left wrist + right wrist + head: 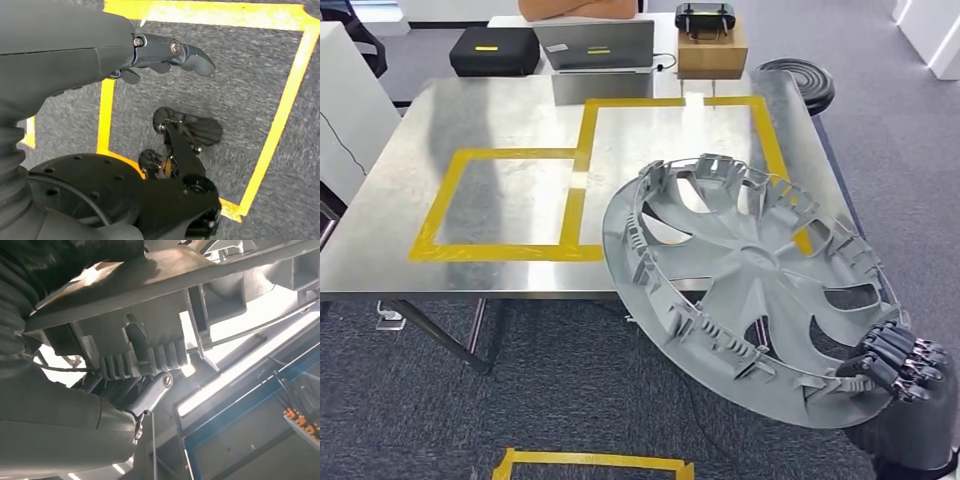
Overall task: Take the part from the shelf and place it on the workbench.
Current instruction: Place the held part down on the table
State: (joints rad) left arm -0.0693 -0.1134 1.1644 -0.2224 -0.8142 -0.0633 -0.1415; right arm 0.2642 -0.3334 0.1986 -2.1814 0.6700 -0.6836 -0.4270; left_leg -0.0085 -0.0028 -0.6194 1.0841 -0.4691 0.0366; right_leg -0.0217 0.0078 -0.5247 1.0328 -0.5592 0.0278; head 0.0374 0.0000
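Right hand [897, 365]: clamped on the near rim of the wheel cover [750, 280], carrying it tilted.
Wheel cover: overhanging the workbench [509, 130] near right corner, not set down.
Left hand [166, 55]: empty, fingers loosely extended, off the workbench.
Taped outlines [580, 180]: mid-workbench, likely the drop zone.

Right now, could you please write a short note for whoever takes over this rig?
Right hand: grips the rim of the grey wheel cover, tilted, partly over the near right corner of the workbench.
Left hand: holds nothing, fingers apart, hanging over the carpet.
Done: part is off the shelf and brought to the bench.
Left: lay it flat on the bench and let go.
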